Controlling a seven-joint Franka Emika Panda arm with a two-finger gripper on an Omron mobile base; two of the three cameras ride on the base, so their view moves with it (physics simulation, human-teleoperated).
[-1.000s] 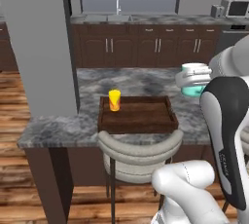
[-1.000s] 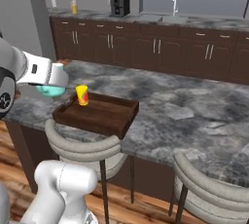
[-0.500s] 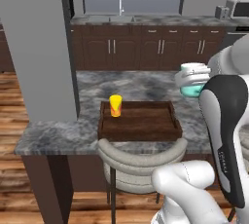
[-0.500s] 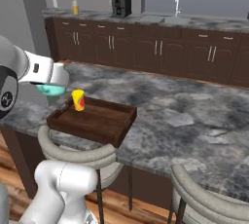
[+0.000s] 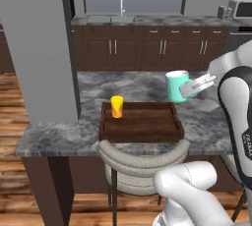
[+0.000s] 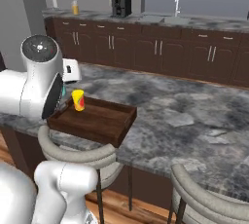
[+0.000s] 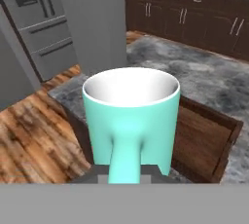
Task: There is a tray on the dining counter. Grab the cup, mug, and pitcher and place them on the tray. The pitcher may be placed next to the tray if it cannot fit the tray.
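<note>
My gripper (image 5: 193, 87) is shut on the handle of the teal mug (image 5: 176, 86), holding it upright in the air by the far right corner of the tray (image 5: 141, 123). In the hand view the mug (image 7: 130, 116) is close up, white inside, with the tray (image 7: 202, 142) behind and below it. The yellow cup (image 5: 116, 106) stands on the tray's left part, on the marbled dining counter (image 5: 54, 136). From the right, the cup (image 6: 78, 100) and tray (image 6: 95, 120) sit beside my arm. The pitcher (image 6: 74, 6) stands far off on the back counter.
A wide grey pillar (image 5: 39, 48) rises at the counter's left end. Two curved stool backs (image 5: 142, 158) (image 6: 209, 196) stand against the near edge. The back counter holds a sink faucet (image 5: 121, 5) and a coffee machine (image 6: 121, 5). A fridge (image 7: 36, 23) stands beyond the pillar.
The base has driven, so the whole scene has shifted. The mug stays in my gripper and now hangs lower and closer to the tray's right end.
</note>
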